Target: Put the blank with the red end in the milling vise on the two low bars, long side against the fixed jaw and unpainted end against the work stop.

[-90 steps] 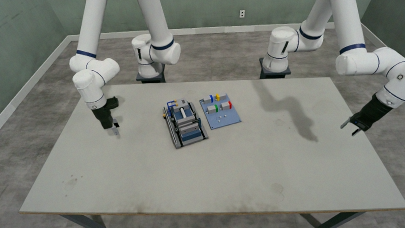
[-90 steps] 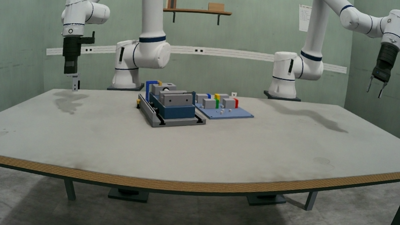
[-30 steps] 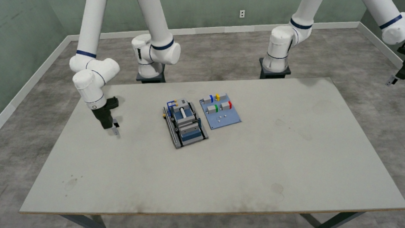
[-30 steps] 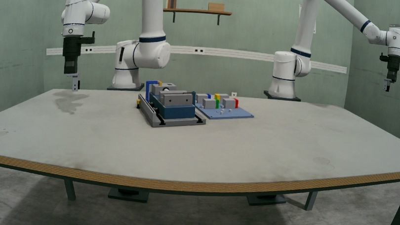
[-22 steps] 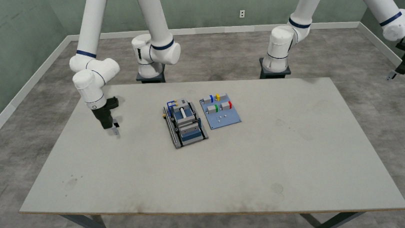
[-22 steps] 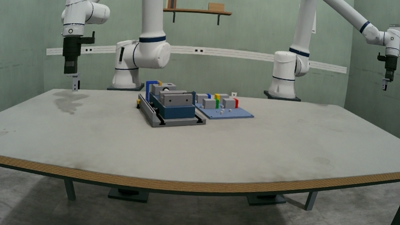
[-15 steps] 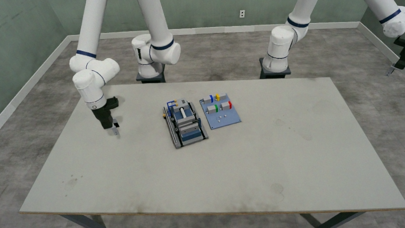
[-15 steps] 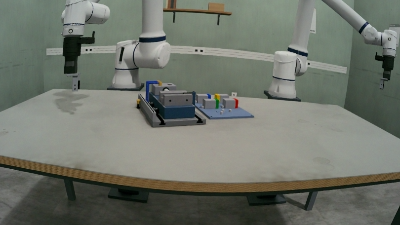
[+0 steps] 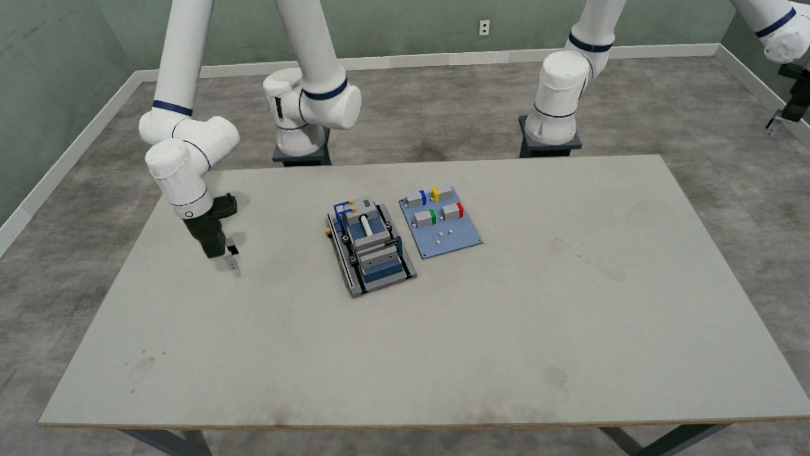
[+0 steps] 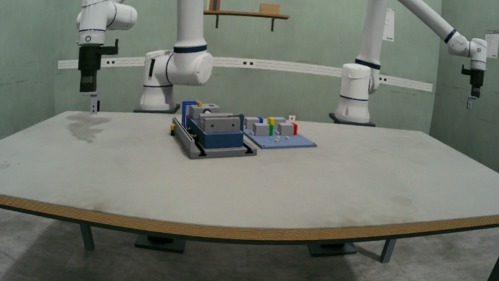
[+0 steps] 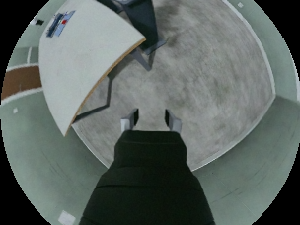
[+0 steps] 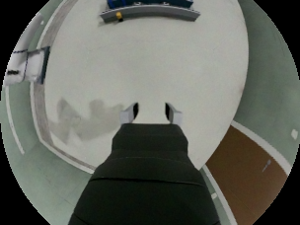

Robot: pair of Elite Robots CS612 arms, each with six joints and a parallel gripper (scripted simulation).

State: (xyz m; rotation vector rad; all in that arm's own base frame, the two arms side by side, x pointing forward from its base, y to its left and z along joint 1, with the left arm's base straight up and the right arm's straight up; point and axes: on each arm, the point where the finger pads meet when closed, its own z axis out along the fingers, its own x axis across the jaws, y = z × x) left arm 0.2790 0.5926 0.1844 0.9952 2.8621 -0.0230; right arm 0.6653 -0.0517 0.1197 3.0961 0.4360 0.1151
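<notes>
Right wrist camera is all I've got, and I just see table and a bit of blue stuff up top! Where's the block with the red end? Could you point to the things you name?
Observer: The blank with the red end (image 9: 451,212) (image 10: 285,129) is on the light blue plate (image 9: 447,245) (image 10: 289,142).

Operator: Ooh! Has it got a friend next to it?

Observer: Yes, the green-ended blank (image 9: 423,219) (image 10: 260,129) stands beside it.

Operator: And where's the other robot hand? Is it helping?

Observer: No, the left gripper (image 9: 773,125) (image 10: 470,101) (image 11: 151,113) is open, out past the edge of the table (image 9: 510,317) (image 10: 244,188) (image 11: 74,59) (image 12: 148,64).
</notes>
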